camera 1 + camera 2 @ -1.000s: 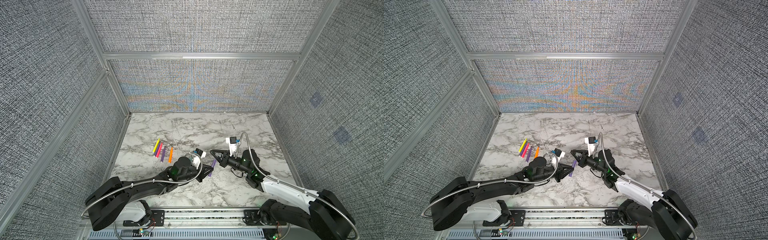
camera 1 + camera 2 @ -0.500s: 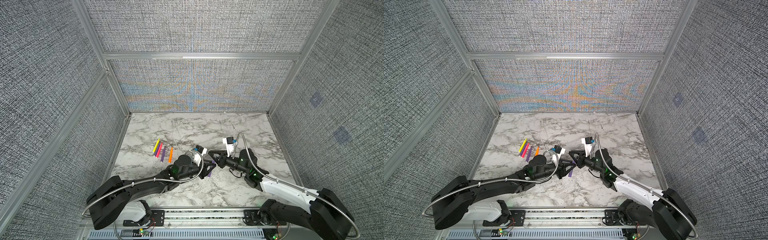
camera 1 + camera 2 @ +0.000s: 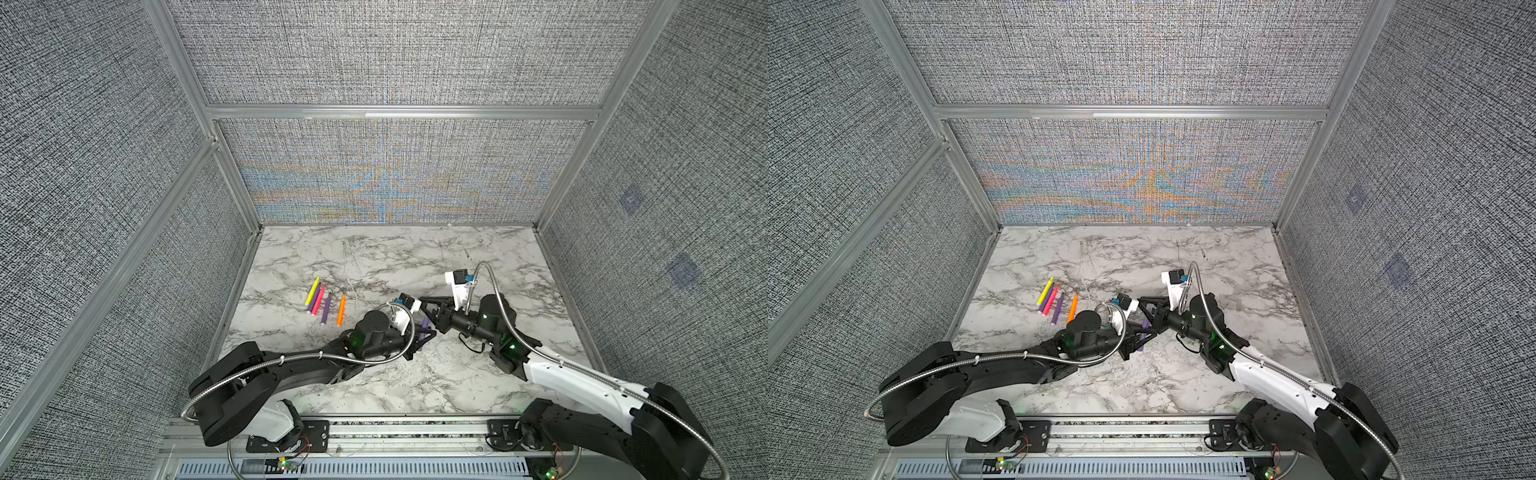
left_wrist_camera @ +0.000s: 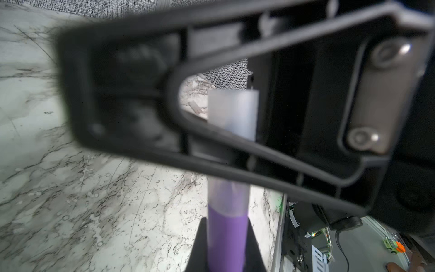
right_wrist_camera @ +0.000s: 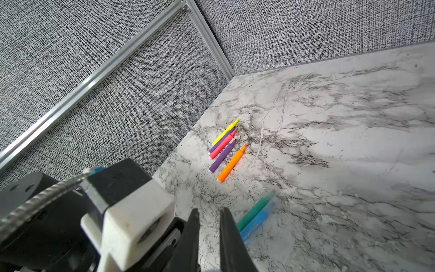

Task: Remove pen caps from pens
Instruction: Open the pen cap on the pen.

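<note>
Right claw (image 5: 210, 212) moved in, clamps pen cap (image 4: 231, 113) | left claw (image 4: 227, 222) clamps purple pen (image 4: 227, 243) | well off walls (image 3: 374, 174)

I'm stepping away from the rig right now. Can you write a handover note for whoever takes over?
The left gripper is shut on the purple pen.
The right gripper is shut across that pen's cap, not yet off.
Done: five pens lie grouped on the table, tips bare.
The green pen and blue pen lie near the right jaws, blurred; caps seemingly on.
Left to do: pull this cap, then green and blue.
</note>
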Motion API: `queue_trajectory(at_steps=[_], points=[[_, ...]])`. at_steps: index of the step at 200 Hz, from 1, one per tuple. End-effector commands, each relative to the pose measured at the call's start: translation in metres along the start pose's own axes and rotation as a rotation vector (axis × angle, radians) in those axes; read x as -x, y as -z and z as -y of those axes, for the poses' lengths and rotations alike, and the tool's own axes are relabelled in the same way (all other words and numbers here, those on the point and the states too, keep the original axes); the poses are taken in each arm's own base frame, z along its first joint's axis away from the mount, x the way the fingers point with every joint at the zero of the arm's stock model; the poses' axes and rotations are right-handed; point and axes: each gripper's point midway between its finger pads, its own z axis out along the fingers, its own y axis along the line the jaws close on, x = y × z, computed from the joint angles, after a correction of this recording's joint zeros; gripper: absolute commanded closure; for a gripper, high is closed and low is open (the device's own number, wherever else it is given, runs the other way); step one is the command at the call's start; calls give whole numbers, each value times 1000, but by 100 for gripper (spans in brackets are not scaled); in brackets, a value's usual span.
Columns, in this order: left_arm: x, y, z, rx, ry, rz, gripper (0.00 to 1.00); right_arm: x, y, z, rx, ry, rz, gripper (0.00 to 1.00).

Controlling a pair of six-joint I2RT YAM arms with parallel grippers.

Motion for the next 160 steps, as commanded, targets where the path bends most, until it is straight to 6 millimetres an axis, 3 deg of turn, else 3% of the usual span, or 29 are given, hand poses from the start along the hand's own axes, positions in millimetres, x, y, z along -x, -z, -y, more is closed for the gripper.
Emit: queue_trajectory(at_steps=[1,62,101,134,160], points=[[-3,-1,-2,7,11,-7,100,27,5,-1,-46,52,86,100],[-22,-1,-13,36,29,-46,100,89,37,-8,-131,95,256,100],[-30,-8,-15,25,39,-68,100,110,71,-9,-167,116,364,100],[-26,-3,-19,66,35,-61,100,104,88,13,-295,117,354,100],[-12,17,-57,374,6,-105,100,74,96,54,-513,153,199,100]])
